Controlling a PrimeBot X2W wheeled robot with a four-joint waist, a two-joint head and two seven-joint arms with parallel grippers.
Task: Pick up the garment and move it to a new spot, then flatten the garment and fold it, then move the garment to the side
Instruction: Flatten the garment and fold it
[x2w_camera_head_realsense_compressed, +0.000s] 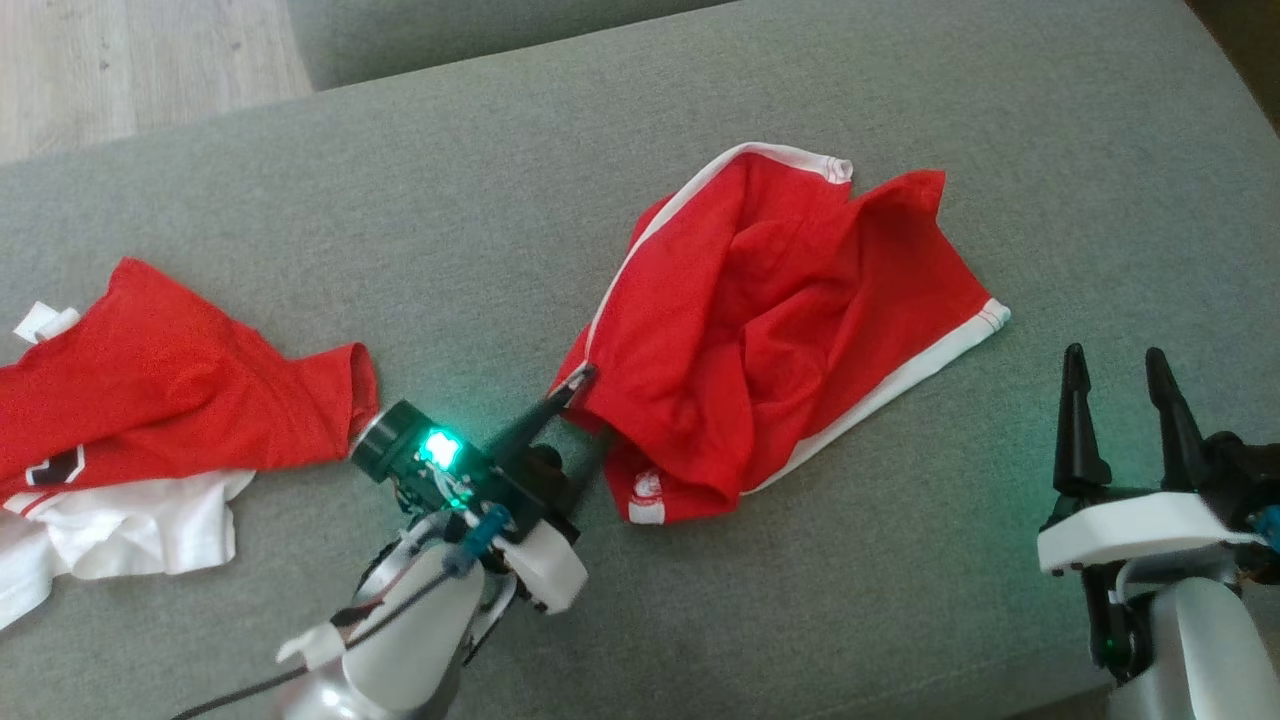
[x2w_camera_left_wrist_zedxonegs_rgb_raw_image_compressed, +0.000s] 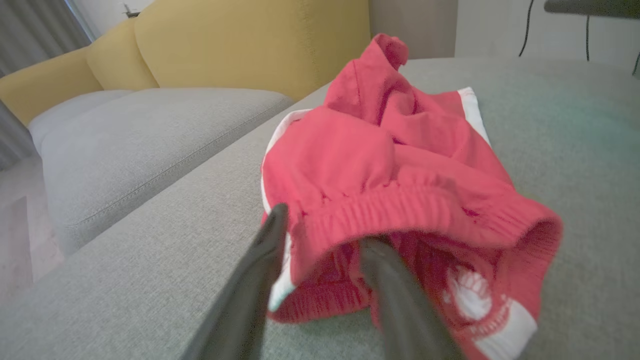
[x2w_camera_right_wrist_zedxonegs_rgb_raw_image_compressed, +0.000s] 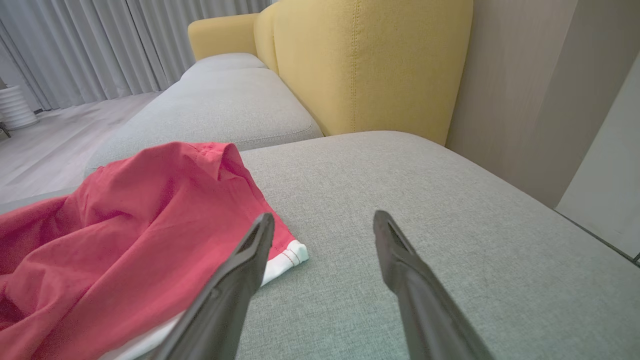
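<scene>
Poking into the red shorts (x2w_camera_head_realsense_compressed: 770, 330), the left gripper (x2w_camera_head_realsense_compressed: 593, 405) has its fingers apart around the waistband; the right gripper (x2w_camera_head_realsense_compressed: 1114, 352) hangs wide open.

Grey woven cushion top (x2w_camera_head_realsense_compressed: 900, 600), crumpled red shorts (x2w_camera_head_realsense_compressed: 780, 320) with white trim lying mid-surface, red shirt (x2w_camera_head_realsense_compressed: 170, 390) heaped at left edge, white garment (x2w_camera_head_realsense_compressed: 150, 530) touching it, well apart from shorts
</scene>
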